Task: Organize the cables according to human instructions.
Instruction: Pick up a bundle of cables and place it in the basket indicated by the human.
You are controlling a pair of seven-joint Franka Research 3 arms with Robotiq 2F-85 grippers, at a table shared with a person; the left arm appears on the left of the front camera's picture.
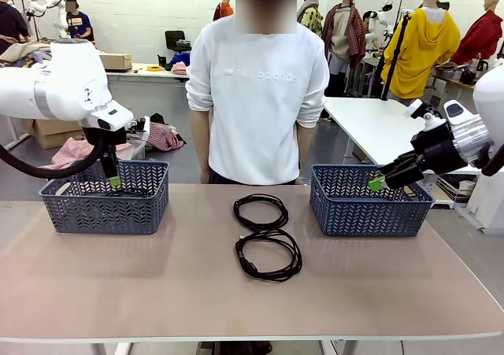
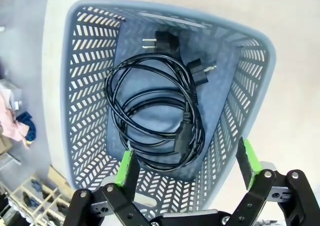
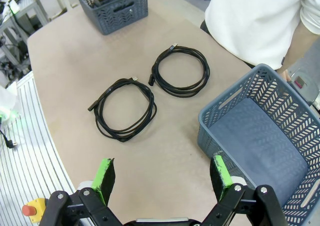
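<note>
On the surface [image 1: 157,292], between two baskets: far cable [image 1: 239,213] and near cable [image 1: 246,267], coiled, side by side. Over left basket [image 1: 102,209]: left claw [image 1: 114,180], released, empty; stowed cable [image 2: 182,136] coiled inside. Near right basket [image 1: 370,213]: right claw [image 1: 376,184], released, empty. Behind: person [image 1: 256,95] in white.

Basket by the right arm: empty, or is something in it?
Empty: the right wrist view looks into the basket and shows just its bare floor.
</note>
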